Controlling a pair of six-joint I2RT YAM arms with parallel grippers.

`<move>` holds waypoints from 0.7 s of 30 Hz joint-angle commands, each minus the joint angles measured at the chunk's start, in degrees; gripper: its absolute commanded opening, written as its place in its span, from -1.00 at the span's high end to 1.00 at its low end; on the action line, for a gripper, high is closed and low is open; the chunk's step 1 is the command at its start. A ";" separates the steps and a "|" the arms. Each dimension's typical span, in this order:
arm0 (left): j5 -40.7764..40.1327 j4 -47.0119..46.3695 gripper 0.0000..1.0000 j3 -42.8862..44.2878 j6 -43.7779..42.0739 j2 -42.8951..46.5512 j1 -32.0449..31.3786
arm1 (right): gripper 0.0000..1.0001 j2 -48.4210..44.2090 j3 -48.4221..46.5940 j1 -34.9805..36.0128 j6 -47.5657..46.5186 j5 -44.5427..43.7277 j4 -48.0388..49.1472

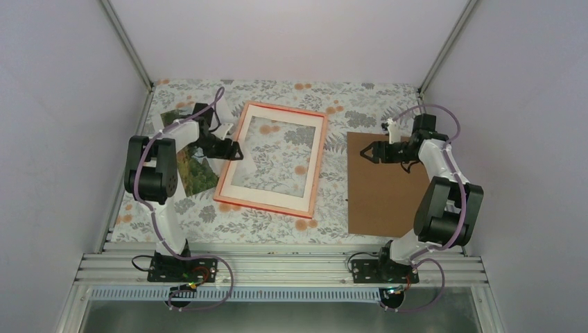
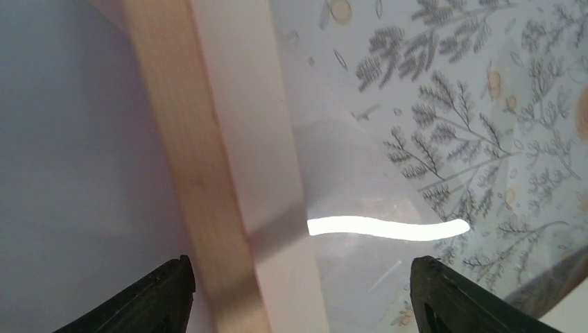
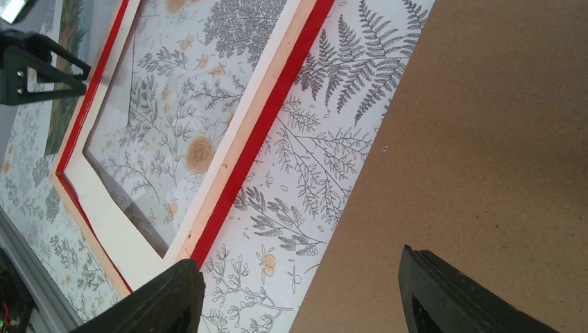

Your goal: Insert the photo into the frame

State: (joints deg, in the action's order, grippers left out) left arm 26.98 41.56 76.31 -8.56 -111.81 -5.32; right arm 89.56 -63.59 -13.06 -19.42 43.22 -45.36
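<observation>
I look down from the top camera. The frame [image 1: 318, 166] lies on the flowery cloth [image 1: 333, 94] in the middle of the table. Its pale back faces up, and a thin red line shows along its outer edge. I can see the flowers of the cloth through its clear pane [image 2: 360, 180]. Nothing sits inside the frame.

The photo [image 1: 197, 175] is on the left side of the table, just beside the frame's left edge. My left arm hangs over it and hides most of it. I can only see bits of green trees, so I cannot tell how flat it lies.

The left claw [image 1: 236, 150] is at the frame's left edge, about halfway along it. In its own camera, the two black fingers [image 2: 159, 302] stand wide apart at the bottom corners. The frame's edge runs up between them, farther off. The claw is wide and holds nothing.

The brown board [image 1: 378, 194] lies on the right side, apart from the frame, with a strip of cloth between them. The right claw [image 1: 369, 151] hangs over the board's far left part and points toward the frame. In its own camera, its fingers are wide apart too, with only board and cloth showing between them. It holds nothing. That camera also shows the frame's red side edge next to the pale back.
</observation>
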 commanded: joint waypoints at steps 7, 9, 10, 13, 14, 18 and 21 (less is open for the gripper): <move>9.88 -7.35 -0.54 -8.42 3.02 6.36 -5.66 | -0.41 1.60 -2.37 1.66 0.69 1.30 1.28; 10.22 -8.14 -0.54 -9.25 2.51 8.07 -6.84 | -0.41 2.01 -2.85 2.39 0.93 1.28 1.49; 10.28 -8.55 -0.54 -9.67 2.14 9.32 -7.08 | -0.41 2.16 -3.06 2.79 0.99 1.32 1.65; 7.50 -10.28 -0.66 -10.95 -0.16 14.52 -6.51 | -0.41 2.58 -3.31 4.23 1.31 1.34 2.64; 6.44 -10.81 -0.77 -11.50 -0.73 16.57 -5.76 | -0.41 2.70 -3.42 4.78 1.46 1.27 2.96; 4.91 -10.18 -1.00 -12.88 -2.62 23.60 1.26 | -0.41 2.95 -3.46 7.82 2.91 1.75 5.58; 5.93 -7.81 -1.00 -14.09 -2.88 26.37 8.53 | -0.42 3.41 -3.99 11.45 4.97 1.87 8.84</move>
State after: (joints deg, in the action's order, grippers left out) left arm 33.01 32.58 64.18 -9.43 -88.31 -3.79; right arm 91.96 -65.49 -5.58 -17.28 43.29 -41.58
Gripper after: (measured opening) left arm 0.998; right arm 0.708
